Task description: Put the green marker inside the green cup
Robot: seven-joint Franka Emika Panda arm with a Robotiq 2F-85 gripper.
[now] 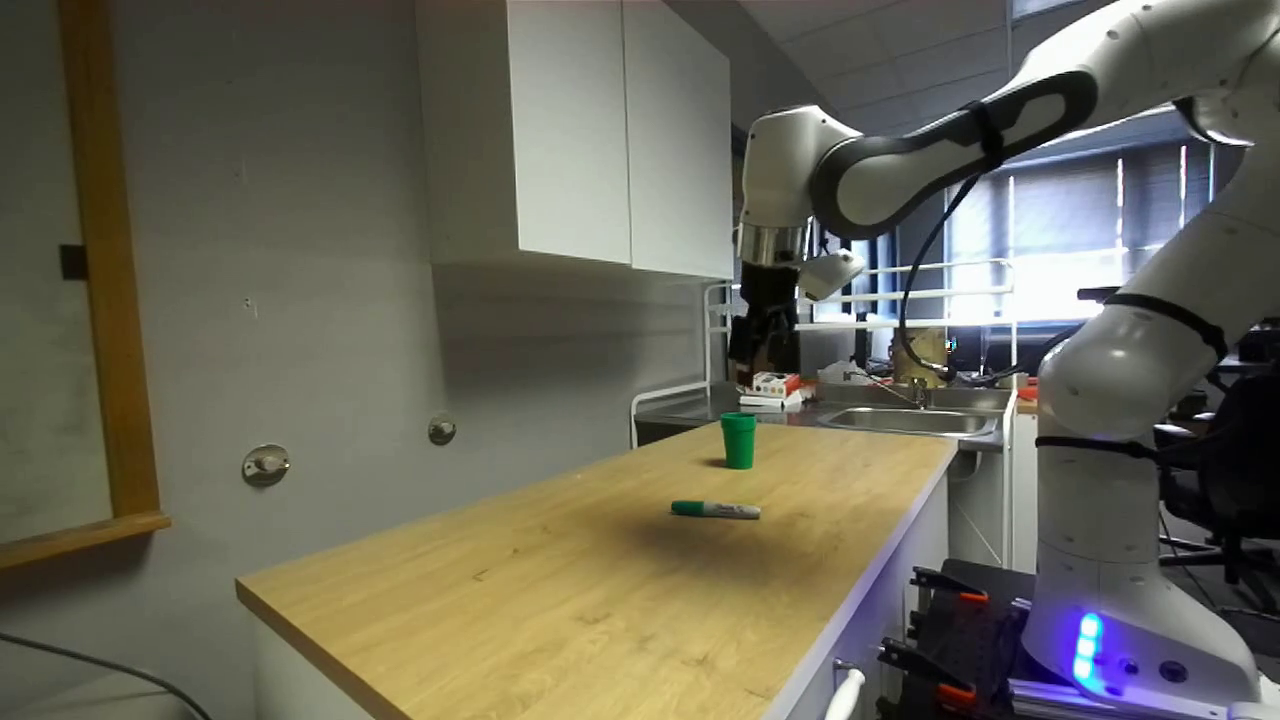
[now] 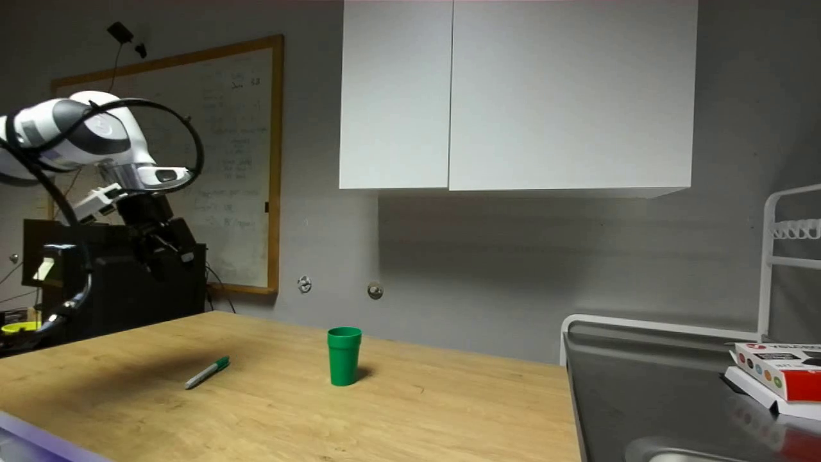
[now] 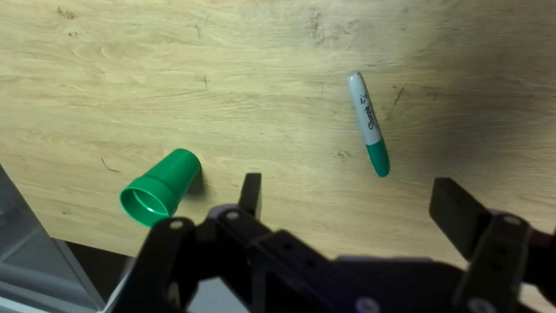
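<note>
My end effector (image 3: pixel 347 187) is spread wide, holding nothing. In an exterior view, the green marker (image 2: pixel 206 374) lies left of the green cup (image 2: pixel 344 359). I'd pinch the marker's middle; it looks light, hard and slippery.

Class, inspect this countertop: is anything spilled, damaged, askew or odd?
Nothing stands out. The green cup stands upright, and the green marker lies capped on the wooden countertop; no spill shows. The cup's slant in the wrist view is likely camera angle; small dark marks there look like grain.
</note>
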